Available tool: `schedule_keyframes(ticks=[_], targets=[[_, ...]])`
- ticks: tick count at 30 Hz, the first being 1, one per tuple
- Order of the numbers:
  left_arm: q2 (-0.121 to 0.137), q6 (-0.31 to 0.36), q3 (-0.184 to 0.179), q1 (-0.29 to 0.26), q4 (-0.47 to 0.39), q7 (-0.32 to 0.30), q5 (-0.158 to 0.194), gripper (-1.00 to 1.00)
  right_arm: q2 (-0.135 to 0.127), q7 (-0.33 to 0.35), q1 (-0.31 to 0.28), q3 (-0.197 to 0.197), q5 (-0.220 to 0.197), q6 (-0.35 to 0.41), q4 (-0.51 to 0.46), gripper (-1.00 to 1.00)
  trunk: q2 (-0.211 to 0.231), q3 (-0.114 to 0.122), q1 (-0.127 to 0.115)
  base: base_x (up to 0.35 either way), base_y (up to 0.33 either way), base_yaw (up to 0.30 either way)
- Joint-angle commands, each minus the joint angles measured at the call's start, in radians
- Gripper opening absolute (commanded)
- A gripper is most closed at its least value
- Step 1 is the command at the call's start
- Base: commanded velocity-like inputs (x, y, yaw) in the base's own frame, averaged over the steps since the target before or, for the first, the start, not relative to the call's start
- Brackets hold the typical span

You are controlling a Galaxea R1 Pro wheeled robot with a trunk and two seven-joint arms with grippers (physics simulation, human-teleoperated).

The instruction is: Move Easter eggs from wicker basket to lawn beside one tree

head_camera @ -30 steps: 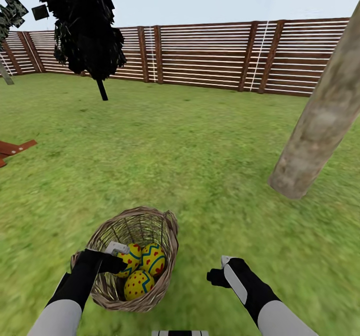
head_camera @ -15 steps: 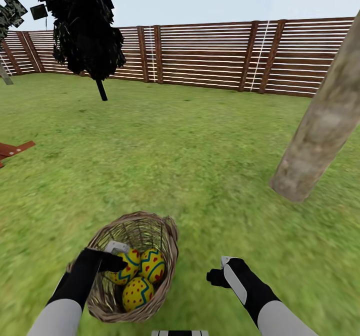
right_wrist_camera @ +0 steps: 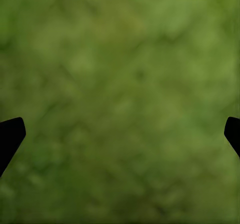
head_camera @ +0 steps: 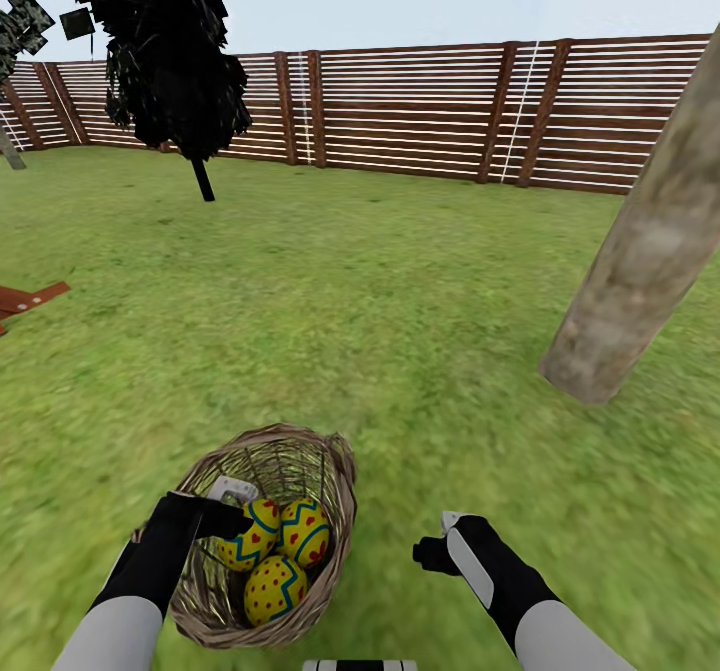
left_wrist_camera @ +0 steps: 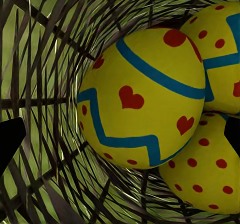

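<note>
Left wrist view: the left gripper [left_wrist_camera: 120, 134] is spread wide, its two dark fingertips [left_wrist_camera: 10, 141] at opposite edges of the frame, with a yellow Easter egg [left_wrist_camera: 142, 99] between them but untouched. This egg carries red hearts and blue zigzag bands. Two more eggs [left_wrist_camera: 220, 59] press against it, one at the upper right and one at the lower right, all ringed by the woven wall of the wicker basket [left_wrist_camera: 45, 74].

In the head view, the left gripper [head_camera: 228, 511] reaches over the basket's near-left rim, low in the frame. The wicker basket [head_camera: 335, 491] sits on the lawn [head_camera: 330, 311] at lower centre-left, holding all three eggs [head_camera: 275, 551] in a tight cluster.

The right gripper [head_camera: 440, 546] hovers at lower right of centre, well apart from the basket. In the right wrist view its fingertips [right_wrist_camera: 11, 136] are also set wide, with blurred green grass [right_wrist_camera: 120, 94] between them.

A pale grey-brown tree trunk [head_camera: 640, 251] leans at the right edge. A near-black columnar tree [head_camera: 165, 51] stands at upper left before the brown slatted fence [head_camera: 420, 111].
</note>
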Motion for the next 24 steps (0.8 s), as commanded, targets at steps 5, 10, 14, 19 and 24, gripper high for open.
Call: schedule_keyframes(ticks=[5, 10, 14, 19, 24], targets=[[-0.002, 0.001, 0.005, -0.001, -0.002, -0.01, -0.01, 1.0, -0.001, -0.009, 0.0, 0.005, -0.011, 0.002, -0.001, 1.0, 0.0, -0.001, 0.0, 0.0, 0.0, 0.0], [-0.004, 0.002, 0.005, -0.001, -0.003, -0.01, -0.011, 1.0, 0.0, -0.009, 0.0, 0.005, -0.011, 0.002, -0.001, 1.0, 0.0, -0.001, 0.0, 0.0, 0.0, 0.0], [-0.013, 0.003, 0.005, -0.001, -0.012, -0.01, -0.012, 1.0, 0.0, -0.009, 0.0, 0.005, -0.011, 0.002, -0.001, 1.0, 0.0, -0.001, 0.0, 0.0, 0.0, 0.0], [-0.016, 0.024, 0.004, -0.002, -0.019, -0.011, -0.012, 1.0, -0.001, -0.009, 0.0, 0.005, -0.011, 0.002, -0.002, 1.0, -0.001, -0.016, 0.002, 0.0, 0.0, 0.0], [-0.017, 0.036, 0.004, -0.002, -0.044, -0.013, -0.012, 1.0, -0.001, -0.009, 0.0, 0.009, -0.01, 0.002, -0.003, 1.0, -0.002, -0.024, 0.003, 0.0, 0.0, 0.0]])
